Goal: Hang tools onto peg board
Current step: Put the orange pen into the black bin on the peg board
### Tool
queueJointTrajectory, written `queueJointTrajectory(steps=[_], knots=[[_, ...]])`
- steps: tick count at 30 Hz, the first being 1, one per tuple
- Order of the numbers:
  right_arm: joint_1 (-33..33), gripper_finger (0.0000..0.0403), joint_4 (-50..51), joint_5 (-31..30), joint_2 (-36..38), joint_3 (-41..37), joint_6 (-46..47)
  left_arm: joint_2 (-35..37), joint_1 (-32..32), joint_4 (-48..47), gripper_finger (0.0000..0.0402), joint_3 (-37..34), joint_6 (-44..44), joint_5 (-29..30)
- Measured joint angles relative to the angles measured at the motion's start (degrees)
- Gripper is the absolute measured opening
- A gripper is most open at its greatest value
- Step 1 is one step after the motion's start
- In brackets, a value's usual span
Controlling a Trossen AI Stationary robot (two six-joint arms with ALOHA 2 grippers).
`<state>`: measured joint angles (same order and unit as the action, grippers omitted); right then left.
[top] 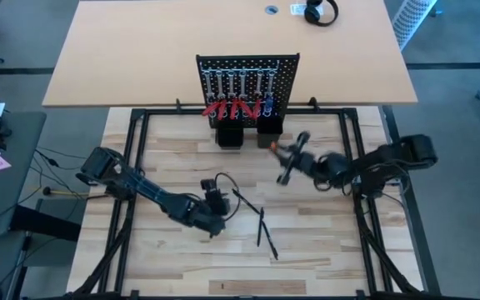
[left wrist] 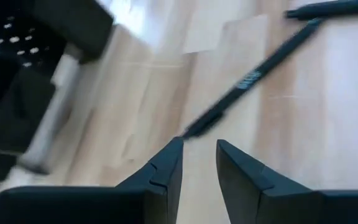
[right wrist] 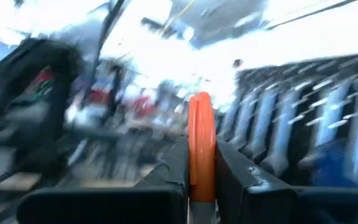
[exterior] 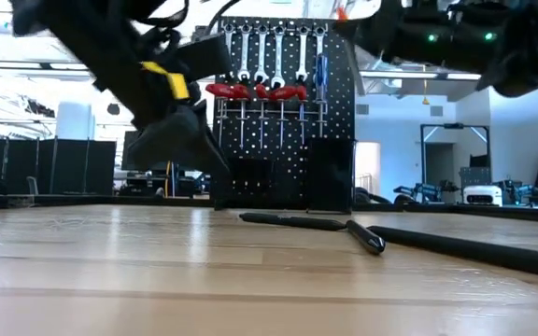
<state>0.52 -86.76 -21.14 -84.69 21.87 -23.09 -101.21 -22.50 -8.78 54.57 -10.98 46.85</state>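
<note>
Right gripper [right wrist: 201, 171] pinches orange-handled screwdriver [right wrist: 201, 143] (near peg board [top: 247, 79]).

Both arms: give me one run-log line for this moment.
left gripper: open, over black stick tools | right gripper: shut on orange-handled screwdriver, near peg board
</note>
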Motion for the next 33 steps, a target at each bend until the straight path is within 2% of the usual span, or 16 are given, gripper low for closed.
queueJointTrajectory(steps=[3,6,9,15,21,33], knots=[[7.11,0.005,-2.92,7.09,0.11,0.29,2.6,-0.08,-1.08,9.9,0.0087,-3.6,3.95,-0.22],[14.13,0.005,-1.89,13.56,-1.51,2.61,8.55,-0.08,-1.42,12.49,0.0087,-5.01,5.7,-0.21],[19.2,0.005,-2.91,16.35,-4.45,5.18,11.17,-0.06,-1.42,12.5,0.0087,-5.06,5.64,-0.26],[24.07,0.0051,-2.97,17.19,-9.37,7.22,13.6,-0.06,-1.46,12.22,0.0086,-5.08,5.63,-0.34],[26.15,0.0073,-3.02,17.11,-13.0,7.24,14.46,-0.06,-1.93,11.79,0.0086,-5.08,5.26,-0.42],[27.82,0.008,-1.77,16.84,-14.03,7.24,16.66,-0.06,-1.97,11.79,0.0086,-5.08,5.22,-0.52]])
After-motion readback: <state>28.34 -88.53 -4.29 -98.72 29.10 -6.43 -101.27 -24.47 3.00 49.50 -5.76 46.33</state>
